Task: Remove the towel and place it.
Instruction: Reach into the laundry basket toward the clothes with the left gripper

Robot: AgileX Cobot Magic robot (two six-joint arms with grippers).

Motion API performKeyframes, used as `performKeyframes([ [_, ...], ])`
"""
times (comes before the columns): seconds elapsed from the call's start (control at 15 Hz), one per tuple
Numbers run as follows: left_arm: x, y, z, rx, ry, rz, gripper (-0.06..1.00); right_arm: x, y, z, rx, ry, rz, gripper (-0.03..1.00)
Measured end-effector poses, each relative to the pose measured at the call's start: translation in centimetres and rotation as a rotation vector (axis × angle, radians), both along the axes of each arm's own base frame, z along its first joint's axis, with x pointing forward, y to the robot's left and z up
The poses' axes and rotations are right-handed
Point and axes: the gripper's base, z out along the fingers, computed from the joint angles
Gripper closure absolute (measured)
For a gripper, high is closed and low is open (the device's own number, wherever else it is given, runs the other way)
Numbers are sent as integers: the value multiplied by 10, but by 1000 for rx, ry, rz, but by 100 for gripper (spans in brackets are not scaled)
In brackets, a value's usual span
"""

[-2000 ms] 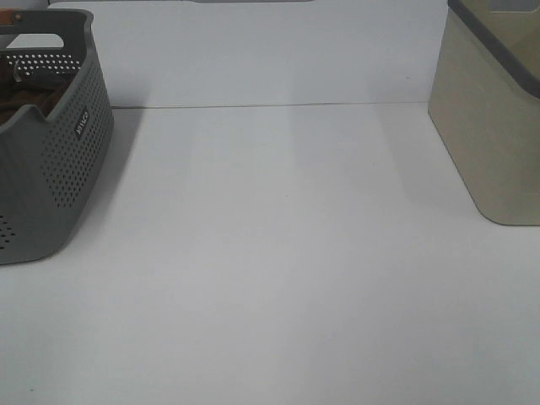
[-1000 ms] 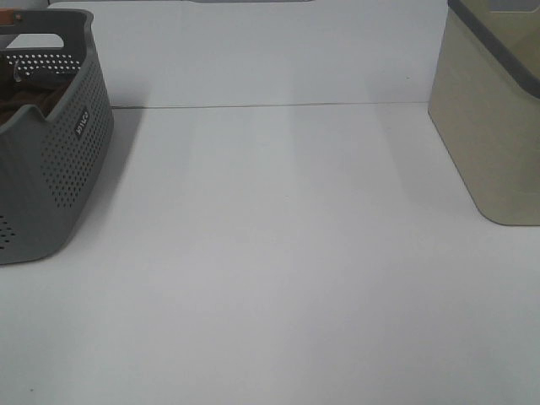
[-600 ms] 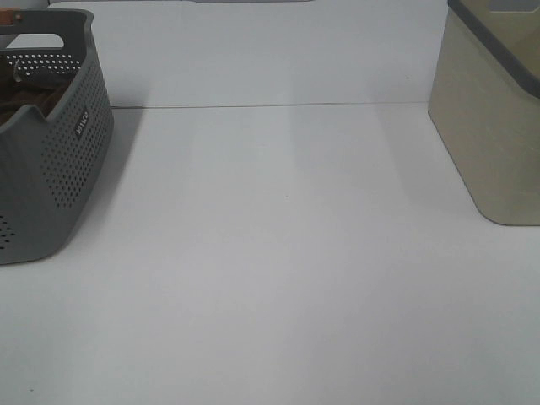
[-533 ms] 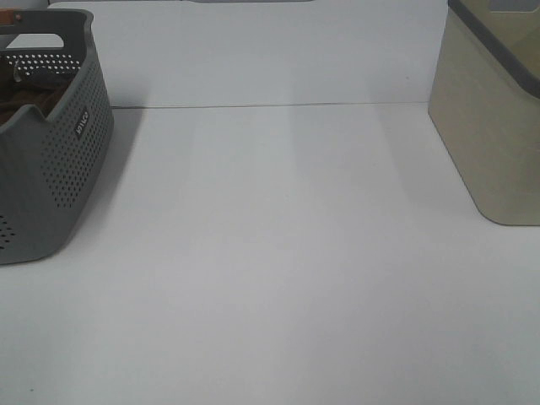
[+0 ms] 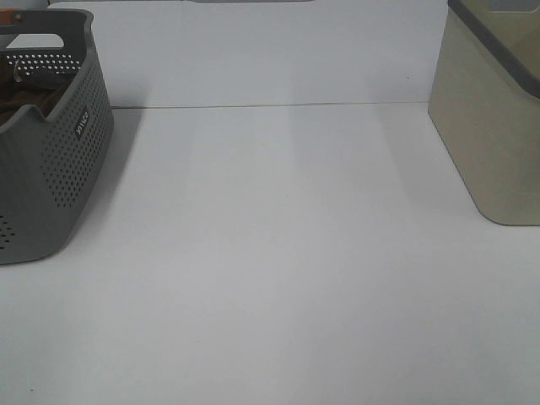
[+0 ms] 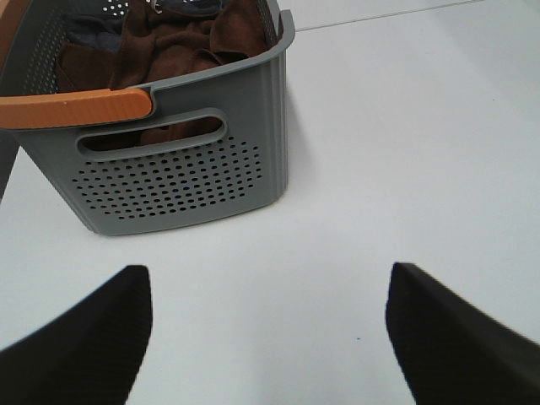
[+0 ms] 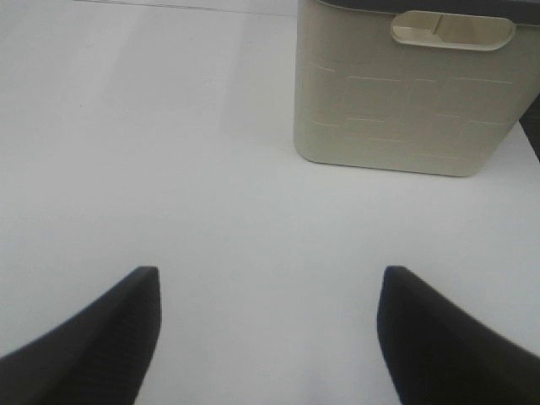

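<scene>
nothing of the task looks done yet: the towel (image 6: 181,42) lies bunched inside the grey basket (image 6: 186,169), its reddish-brown folds heaped near the rim and showing through the handle slot under the orange grip (image 6: 76,105). a bit of grey cloth (image 6: 89,29) sits in the basket beside it, toward the wall opposite the slot. the left pincer (image 6: 267,272) hangs over the table (image 5: 278,253) just outside the basket's slotted wall, its two dark fingers spread wide with nothing between them, touching neither basket nor towel. the right pincer (image 7: 268,270) is well apart from the basket, facing a beige bin (image 7: 405,101) that stands across the table from the basket; it too is spread and empty. by my reading the whole job is left: reaching into the basket, pinching the towel, lifting it clear of the rim and setting it down. where it should go i cannot tell; the bare table beside the basket or the beige bin both seem possible
</scene>
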Motion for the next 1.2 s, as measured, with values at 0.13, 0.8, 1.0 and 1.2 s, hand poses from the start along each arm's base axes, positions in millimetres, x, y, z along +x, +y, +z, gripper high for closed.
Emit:
performKeyframes([
  [0.13, 0, 0, 0, 0, 0, 0, 21, 0, 0, 0, 0, 0, 0, 28],
  [0.8, 0, 0, 0, 0, 0, 0, 21, 0, 0, 0, 0, 0, 0, 28],
  [1.0, 0, 0, 0, 0, 0, 0, 21, 0, 0, 0, 0, 0, 0, 28],
  [1.2, 0, 0, 0, 0, 0, 0, 21, 0, 0, 0, 0, 0, 0, 28],
])
